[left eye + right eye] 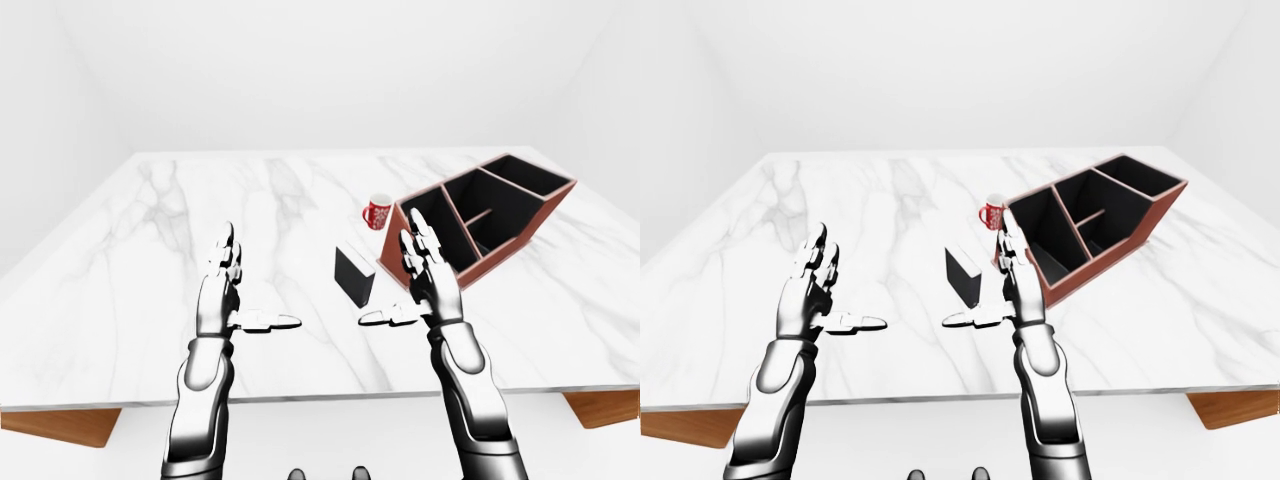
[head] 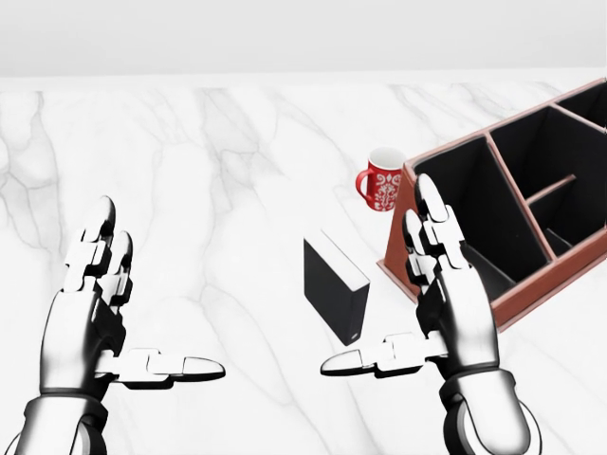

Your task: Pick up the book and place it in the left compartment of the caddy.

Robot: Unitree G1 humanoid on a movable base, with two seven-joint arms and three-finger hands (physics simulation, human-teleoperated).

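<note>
The fingers (image 2: pixel 434 227) of the right hand (image 2: pixel 455 303) are spread, pointing toward the top of the head view with the thumb stretched sideways to the left, and they grip nothing. The left hand (image 2: pixel 85 318), at lower left, mirrors it: fingers extended, thumb pointing right, empty. Between the two hands, nearer the right one, the black book (image 2: pixel 334 287) stands upright on the white marble counter (image 2: pixel 209 190), untouched. The brown caddy (image 2: pixel 517 194) sits at the right edge, its compartments empty, with a red mug (image 2: pixel 381 180) just beside its left corner.
</note>
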